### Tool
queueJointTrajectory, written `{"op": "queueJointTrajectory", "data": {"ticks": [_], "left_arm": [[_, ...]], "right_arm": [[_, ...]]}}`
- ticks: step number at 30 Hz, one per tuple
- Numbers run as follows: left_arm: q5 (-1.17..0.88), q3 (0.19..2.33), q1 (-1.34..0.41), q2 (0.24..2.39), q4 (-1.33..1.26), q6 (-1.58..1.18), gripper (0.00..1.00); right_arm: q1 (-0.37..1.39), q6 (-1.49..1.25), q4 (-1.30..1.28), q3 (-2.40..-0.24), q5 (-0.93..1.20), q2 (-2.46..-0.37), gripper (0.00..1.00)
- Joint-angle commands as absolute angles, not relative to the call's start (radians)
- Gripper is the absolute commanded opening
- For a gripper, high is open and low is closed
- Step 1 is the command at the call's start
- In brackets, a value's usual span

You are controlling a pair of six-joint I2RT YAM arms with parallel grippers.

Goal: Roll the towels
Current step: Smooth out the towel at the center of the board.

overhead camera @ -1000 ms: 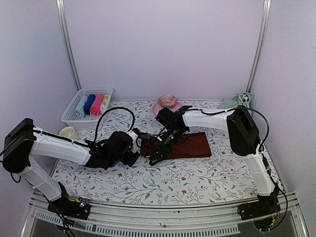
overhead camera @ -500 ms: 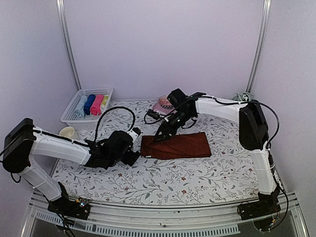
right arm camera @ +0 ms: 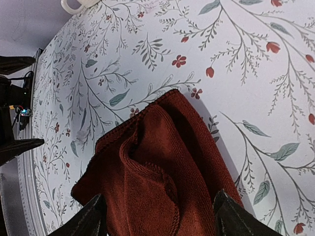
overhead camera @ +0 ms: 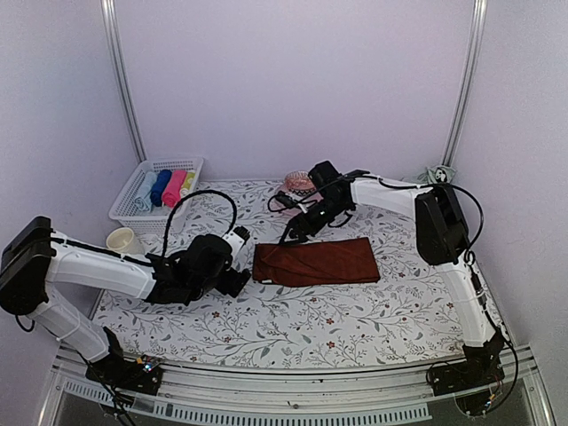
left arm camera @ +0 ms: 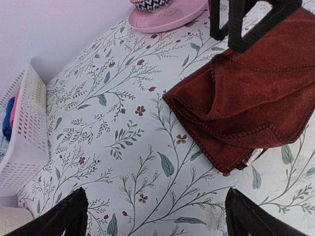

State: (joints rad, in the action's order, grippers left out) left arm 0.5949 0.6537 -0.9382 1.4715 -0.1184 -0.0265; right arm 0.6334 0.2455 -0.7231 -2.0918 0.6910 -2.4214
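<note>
The dark red-brown towel [overhead camera: 315,262] lies folded flat mid-table, its left end rumpled into a loose fold [right arm camera: 152,182]. My right gripper [overhead camera: 297,232] hovers open above that end's far edge, with cloth showing below its fingers [right arm camera: 231,219] and nothing gripped. My left gripper [overhead camera: 240,271] sits low just left of the towel, wide open over bare table cover. In its wrist view the towel [left arm camera: 246,98] lies ahead to the right, and the right gripper's fingers [left arm camera: 251,22] hang over it. The pale green towel [overhead camera: 432,171] lies bunched at the back right corner, partly behind the right arm.
A white basket [overhead camera: 129,209] with several rolled towels stands at the back left. A pink plate [overhead camera: 286,197] carrying a bowl sits behind the red towel. A cream cup [overhead camera: 120,238] stands near the left edge. The floral table cover [overhead camera: 293,324] spans the table.
My right gripper drew back over the red towel's left end toward the far edge and opened wider. The left arm barely moved.
</note>
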Motion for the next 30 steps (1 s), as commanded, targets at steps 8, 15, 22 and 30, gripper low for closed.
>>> {"op": "queueJointTrajectory", "data": {"ticks": [8,15,22,30], "left_arm": [[0.594,0.64,-0.933,1.465,-0.151,-0.018,0.97],[0.595,0.648,-0.932,1.484,-0.144,-0.016,0.97],[0.594,0.651,-0.931,1.486,-0.141,-0.016,0.97],[0.59,0.65,-0.931,1.486,-0.14,-0.017,0.97]], "right_arm": [[0.656,0.24,-0.72,-2.132,0.805,-2.492,0.66],[0.67,0.262,-0.734,-2.123,0.819,-2.485,0.51],[0.68,0.264,-0.742,-2.113,0.774,-2.487,0.36],[0.704,0.262,-0.717,-2.11,0.605,-2.484,0.34]]}}
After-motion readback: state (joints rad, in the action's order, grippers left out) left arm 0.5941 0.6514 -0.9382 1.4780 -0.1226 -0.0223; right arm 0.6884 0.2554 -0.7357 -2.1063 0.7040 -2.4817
